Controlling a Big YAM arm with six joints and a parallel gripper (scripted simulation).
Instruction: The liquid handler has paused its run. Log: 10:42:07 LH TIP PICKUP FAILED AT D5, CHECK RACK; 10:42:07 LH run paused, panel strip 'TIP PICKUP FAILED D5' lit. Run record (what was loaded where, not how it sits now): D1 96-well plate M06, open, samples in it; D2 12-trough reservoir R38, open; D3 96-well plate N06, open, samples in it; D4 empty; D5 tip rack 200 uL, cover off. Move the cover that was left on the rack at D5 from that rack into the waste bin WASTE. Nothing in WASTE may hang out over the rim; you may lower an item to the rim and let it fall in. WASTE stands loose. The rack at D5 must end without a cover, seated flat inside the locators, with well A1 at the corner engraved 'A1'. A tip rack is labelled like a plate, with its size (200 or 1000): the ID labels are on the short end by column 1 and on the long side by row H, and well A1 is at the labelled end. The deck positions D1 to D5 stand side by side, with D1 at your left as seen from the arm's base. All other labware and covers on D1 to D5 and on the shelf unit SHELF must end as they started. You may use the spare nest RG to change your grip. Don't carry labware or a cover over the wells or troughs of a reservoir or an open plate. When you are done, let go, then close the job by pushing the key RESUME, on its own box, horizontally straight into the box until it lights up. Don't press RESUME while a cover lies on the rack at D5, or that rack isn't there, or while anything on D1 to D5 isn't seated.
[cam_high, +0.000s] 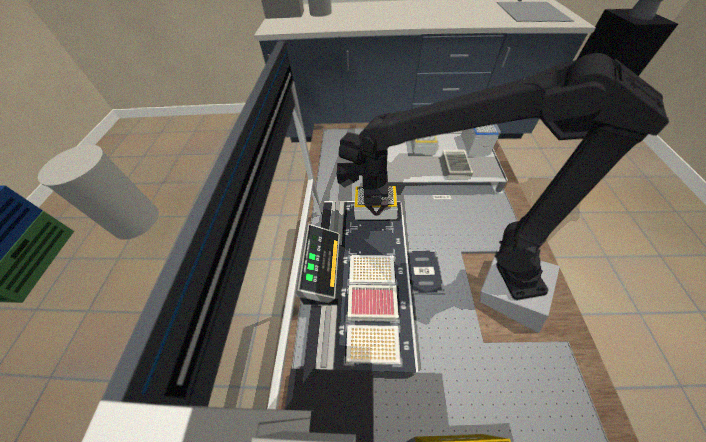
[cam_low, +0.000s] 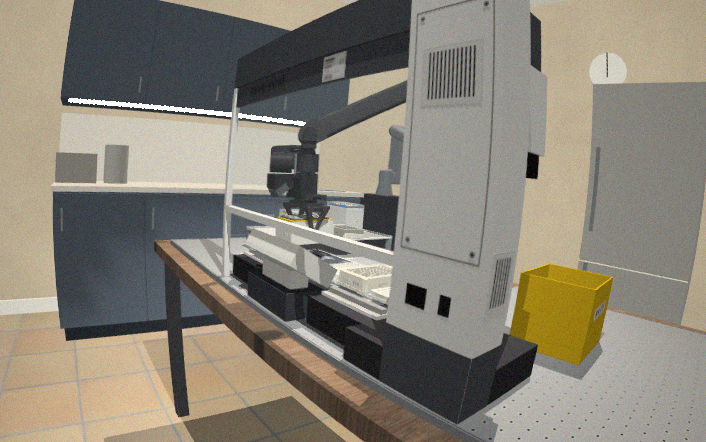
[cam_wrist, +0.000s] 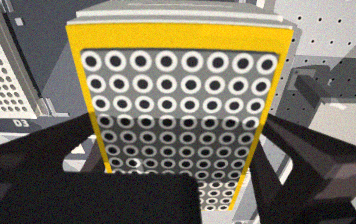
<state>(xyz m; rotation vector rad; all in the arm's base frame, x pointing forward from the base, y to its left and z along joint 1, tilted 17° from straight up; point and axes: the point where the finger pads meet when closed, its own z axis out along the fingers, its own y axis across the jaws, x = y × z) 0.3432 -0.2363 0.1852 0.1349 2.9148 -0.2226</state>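
The 200 uL tip rack (cam_high: 376, 200) with its yellow top frame is held just above D5, the far end of the deck row. In the wrist view the rack (cam_wrist: 180, 115) fills the frame, and its tip holes show bare, with no cover that I can make out. My gripper (cam_high: 376, 208) hangs straight down over the rack, with one finger on each long side, and is shut on the rack itself. From the side view the fingertips (cam_low: 308, 218) stand at the rack's top level. The yellow bin WASTE (cam_low: 560, 312) stands on the table beyond the handler's tower.
D4 (cam_high: 372, 234) is bare. An open plate sits at D3 (cam_high: 371, 269), the red reservoir at D2 (cam_high: 372, 301), and another plate at D1 (cam_high: 373, 343). The spare nest RG (cam_high: 424, 270) lies beside the deck. The shelf unit (cam_high: 448, 163) stands behind D5. The status panel (cam_high: 318, 260) is left of the deck.
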